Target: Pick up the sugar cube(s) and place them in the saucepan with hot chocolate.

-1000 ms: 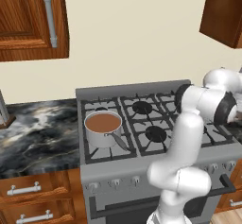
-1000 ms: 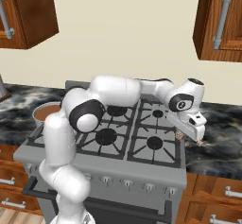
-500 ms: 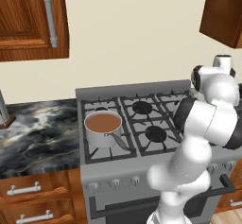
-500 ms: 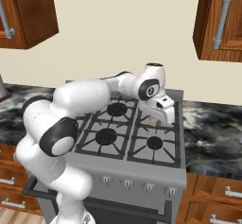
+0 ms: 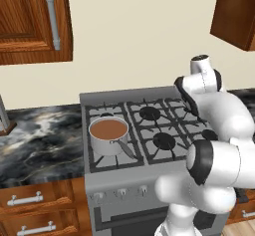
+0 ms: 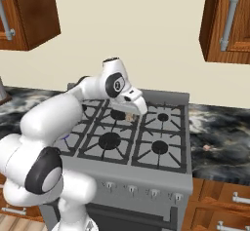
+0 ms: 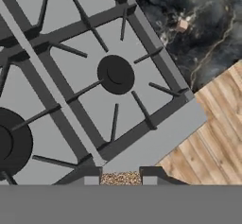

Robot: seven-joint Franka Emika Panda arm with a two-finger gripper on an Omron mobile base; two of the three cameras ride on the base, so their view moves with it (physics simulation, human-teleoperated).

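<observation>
One sugar cube (image 7: 121, 178) pinched between fingers (image 7: 91, 176); saucepan (image 5: 108, 135) handle points front-right.

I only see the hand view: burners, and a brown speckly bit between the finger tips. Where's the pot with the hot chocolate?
Observer: The saucepan sits on the front left burner of the stove, in the left base view.
Operator: Does it have a lid on?
Observer: No lid. The hot chocolate is open at the top.
Operator: How high up is my hand?
Observer: In the right base view the gripper hangs above the grates toward the back of the stove, shut on the sugar cube.
</observation>
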